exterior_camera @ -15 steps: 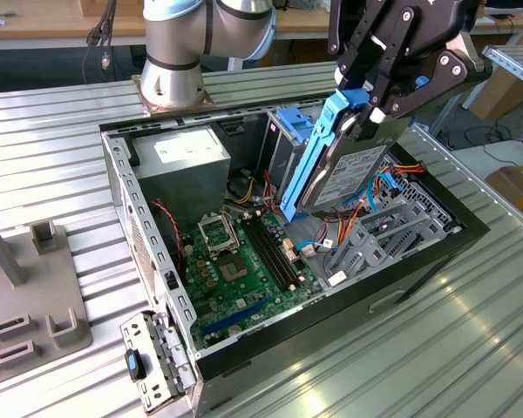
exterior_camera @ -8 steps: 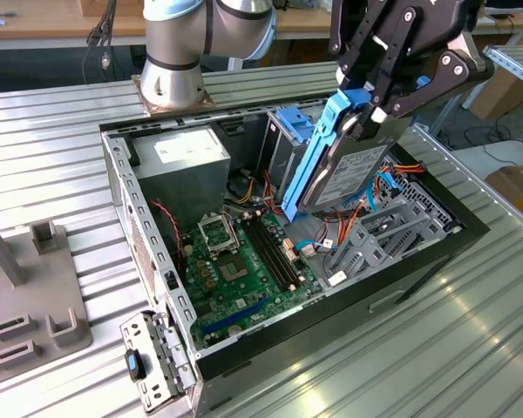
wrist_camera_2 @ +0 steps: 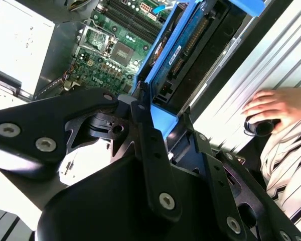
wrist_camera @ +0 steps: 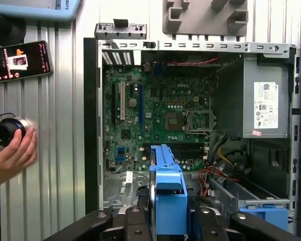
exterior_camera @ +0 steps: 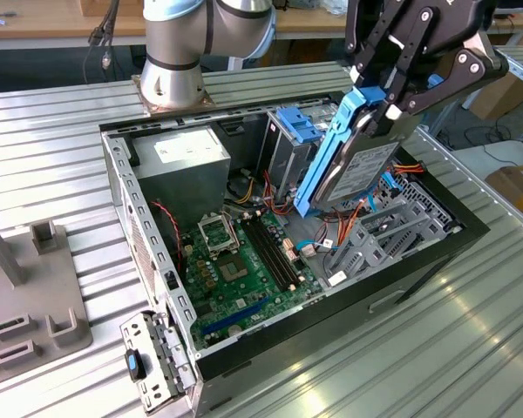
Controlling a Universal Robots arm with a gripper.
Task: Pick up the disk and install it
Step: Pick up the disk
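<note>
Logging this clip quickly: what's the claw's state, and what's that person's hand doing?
Claw: shut on the disk.
Person's hand: on a black knob.

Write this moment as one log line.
fingers: shut on disk | disk: held tilted over open computer case | install: not done

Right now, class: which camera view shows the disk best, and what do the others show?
The exterior view: the disk shows its grey face and blue rail, tilted over the computer case, held in the claw. The second wrist view shows its underside close; the first wrist view, its blue end.
</note>
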